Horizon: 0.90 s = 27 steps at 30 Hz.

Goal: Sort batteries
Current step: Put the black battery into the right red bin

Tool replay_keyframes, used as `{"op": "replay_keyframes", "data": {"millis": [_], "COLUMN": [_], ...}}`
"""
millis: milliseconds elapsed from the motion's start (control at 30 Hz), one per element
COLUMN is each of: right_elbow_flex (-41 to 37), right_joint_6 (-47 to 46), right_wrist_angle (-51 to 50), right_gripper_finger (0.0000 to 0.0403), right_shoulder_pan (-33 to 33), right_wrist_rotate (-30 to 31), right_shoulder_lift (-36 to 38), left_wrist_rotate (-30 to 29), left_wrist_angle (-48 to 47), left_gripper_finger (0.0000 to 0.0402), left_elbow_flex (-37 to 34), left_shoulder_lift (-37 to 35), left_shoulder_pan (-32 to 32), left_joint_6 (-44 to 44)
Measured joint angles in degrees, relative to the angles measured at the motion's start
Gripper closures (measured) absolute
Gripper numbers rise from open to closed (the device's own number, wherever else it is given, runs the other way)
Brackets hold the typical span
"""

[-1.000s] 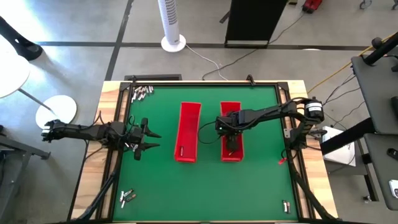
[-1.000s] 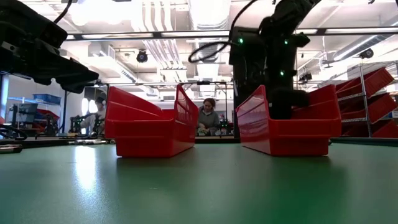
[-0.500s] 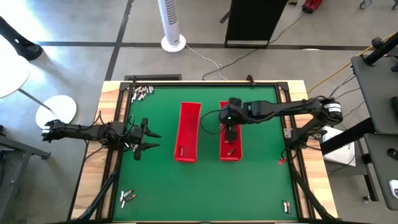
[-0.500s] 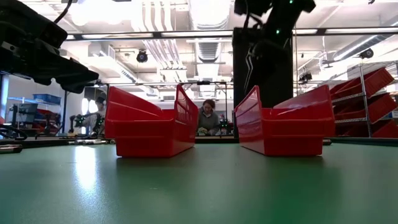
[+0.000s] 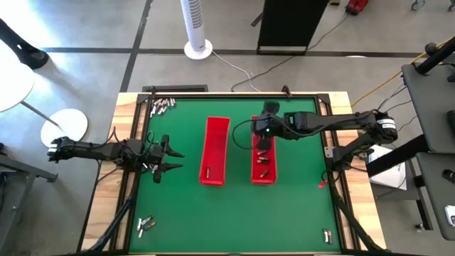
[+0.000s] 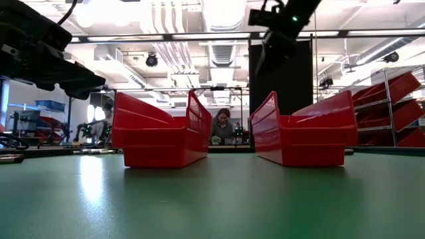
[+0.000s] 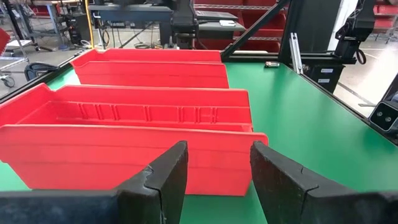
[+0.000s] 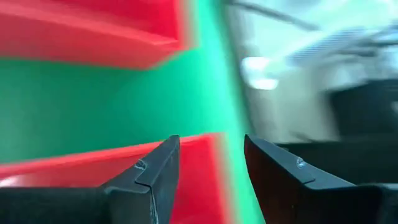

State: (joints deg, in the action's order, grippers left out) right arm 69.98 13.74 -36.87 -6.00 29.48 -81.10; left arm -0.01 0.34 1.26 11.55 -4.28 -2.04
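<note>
On the green counter (image 5: 298, 206) we see two red trays (image 5: 214, 151), some batteries (image 5: 262, 160) in them, more at the corners. Both end effectors, left (image 5: 165, 158) and right (image 5: 263, 125), gape empty. Batteries look stiff, smooth, likely rolling; we'd pinch mid-barrel.

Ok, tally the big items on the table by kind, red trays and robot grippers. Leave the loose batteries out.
Red trays: 2 (left tray, right tray)
Grippers: 2 (left gripper, right gripper)
Total: 4
</note>
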Motion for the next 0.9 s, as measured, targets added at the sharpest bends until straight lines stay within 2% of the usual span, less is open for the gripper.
{"op": "replay_keyframes", "data": {"millis": [67,133,300,400,500,633,767,900], "right_elbow_flex": [1.38,2.77,4.58,3.57,1.63,-1.77,-4.31,-7.63], "right_joint_6": [2.87,4.92,-2.20,-8.36,-20.77,-42.74,-57.89,-74.34], "right_wrist_angle": [-0.21,-0.31,-0.14,-0.28,-0.21,-2.52,-9.41,-14.11], "right_gripper_finger": [0.0223,0.0216,0.0203,0.0199,0.0200,0.0202,0.0200,0.0199], "right_shoulder_pan": [-0.46,-2.38,-14.41,-23.51,-30.98,-36.23,-37.19,-34.51], "right_wrist_rotate": [6.69,9.15,6.99,2.10,-2.49,-2.98,-4.16,-4.25], "right_shoulder_lift": [0.42,0.97,1.94,2.25,2.23,2.23,2.08,2.10], "left_wrist_rotate": [0.00,0.00,0.01,0.00,0.01,0.00,0.02,0.00], "left_wrist_angle": [0.02,0.02,0.02,0.02,0.02,0.02,0.02,0.02], "left_gripper_finger": [0.0247,0.0247,0.0247,0.0247,0.0247,0.0247,0.0247,0.0247], "left_elbow_flex": [0.01,0.02,0.00,0.01,0.02,0.00,0.00,0.02], "left_shoulder_lift": [0.00,-0.02,0.00,0.00,0.00,0.00,0.00,0.00], "left_shoulder_pan": [0.01,0.01,0.00,-0.01,0.00,-0.01,-0.01,-0.01], "left_joint_6": [0.00,0.00,0.00,0.00,0.00,0.00,0.00,0.00]}}
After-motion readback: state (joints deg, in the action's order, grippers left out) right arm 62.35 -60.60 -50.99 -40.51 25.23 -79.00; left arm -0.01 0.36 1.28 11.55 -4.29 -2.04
